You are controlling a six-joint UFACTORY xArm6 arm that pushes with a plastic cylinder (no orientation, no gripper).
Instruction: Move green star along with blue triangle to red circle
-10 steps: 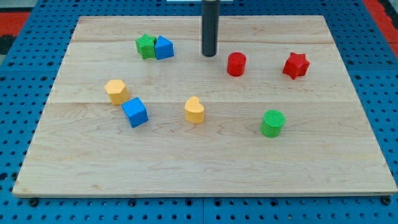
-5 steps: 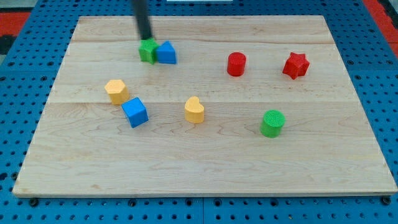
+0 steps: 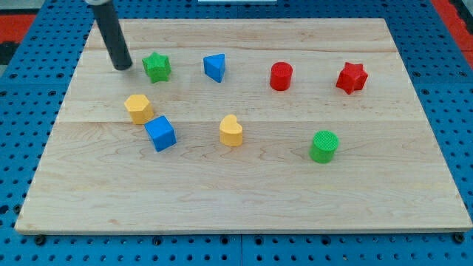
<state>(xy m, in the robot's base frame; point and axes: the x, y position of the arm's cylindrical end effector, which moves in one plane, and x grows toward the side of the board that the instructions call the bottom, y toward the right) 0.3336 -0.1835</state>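
The green star (image 3: pixel 157 66) lies at the board's upper left. The blue triangle (image 3: pixel 215 67) lies apart from it, to its right. The red circle (image 3: pixel 281 76) stands further right, past the triangle. My tip (image 3: pixel 122 67) rests on the board just left of the green star, with a small gap between them. The rod rises toward the view's top left.
A red star (image 3: pixel 352 77) lies right of the red circle. A yellow hexagon (image 3: pixel 138 108), a blue cube (image 3: pixel 160 133) and a yellow heart (image 3: pixel 231 130) lie across the middle. A green cylinder (image 3: pixel 324 145) stands lower right. The wooden board (image 3: pixel 244 199) sits on a blue pegboard.
My tip swept from the board's top middle to the left of the green star. The star and triangle, first touching, have separated: the star shifted left, the triangle right.
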